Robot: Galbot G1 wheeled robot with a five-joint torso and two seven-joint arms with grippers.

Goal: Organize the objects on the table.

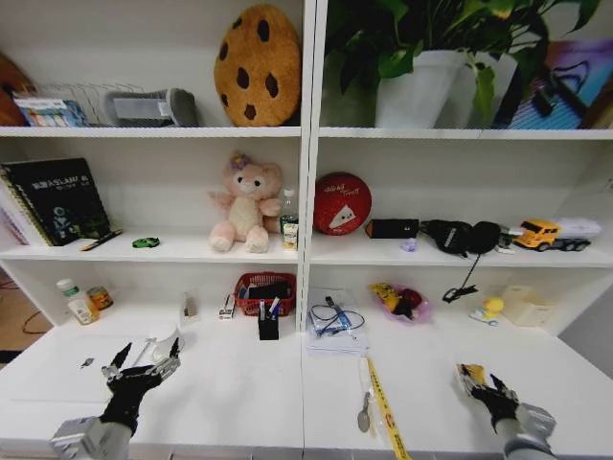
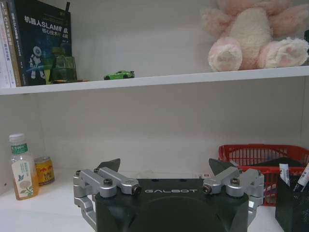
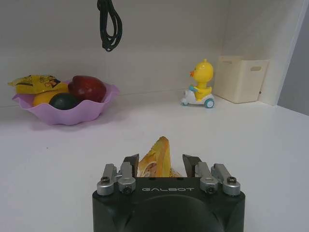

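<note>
Head view: long white desk top (image 1: 239, 383) spans below me. My left gripper (image 1: 144, 369) hovers wide open at its left end. My right gripper (image 3: 161, 166) is closing on a small yellow-orange wrapped packet (image 3: 157, 159) low over the right end; I judge it should keep closing.

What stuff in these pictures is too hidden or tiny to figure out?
- Yellow packet between the right tool's fingers: tool body hides its lower part.
- Red basket: contents partly hidden by its wall, left wrist view.
- Small dark speck on the table: too tiny.
</note>
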